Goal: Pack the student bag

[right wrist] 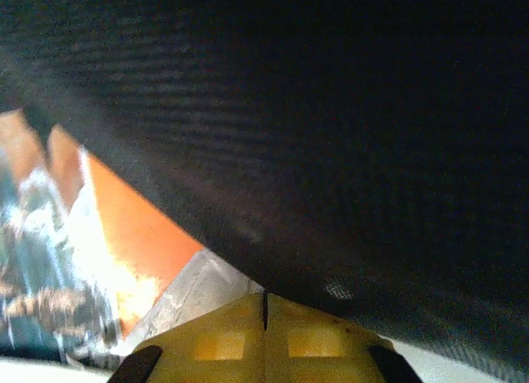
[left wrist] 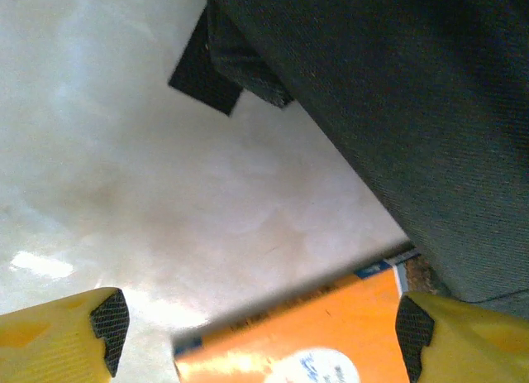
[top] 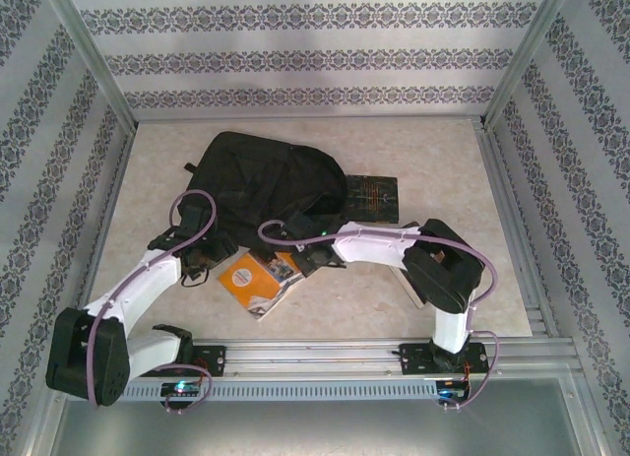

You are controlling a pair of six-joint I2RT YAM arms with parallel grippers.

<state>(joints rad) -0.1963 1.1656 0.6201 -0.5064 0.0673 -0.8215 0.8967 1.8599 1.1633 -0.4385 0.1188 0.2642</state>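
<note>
The student bag (top: 261, 175), a black fabric backpack, lies at the middle back of the table. An orange book (top: 258, 277) lies in front of it, its far corner against the bag's near edge. My left gripper (top: 202, 259) hovers open just left of the book. In the left wrist view its yellow fingers (left wrist: 99, 329) stand wide apart over the book's edge (left wrist: 331, 333), beside the bag (left wrist: 397, 110). My right gripper (top: 305, 259) is shut, its tips (right wrist: 264, 296) meeting at the bag's lower edge (right wrist: 331, 110) above the book (right wrist: 124, 226). Whether fabric is pinched, I cannot tell.
A dark book (top: 371, 196) lies flat against the bag's right side. A black strap end (left wrist: 207, 73) sticks out from the bag onto the beige tabletop (left wrist: 124, 151). Patterned walls and metal rails (top: 512, 229) enclose the table.
</note>
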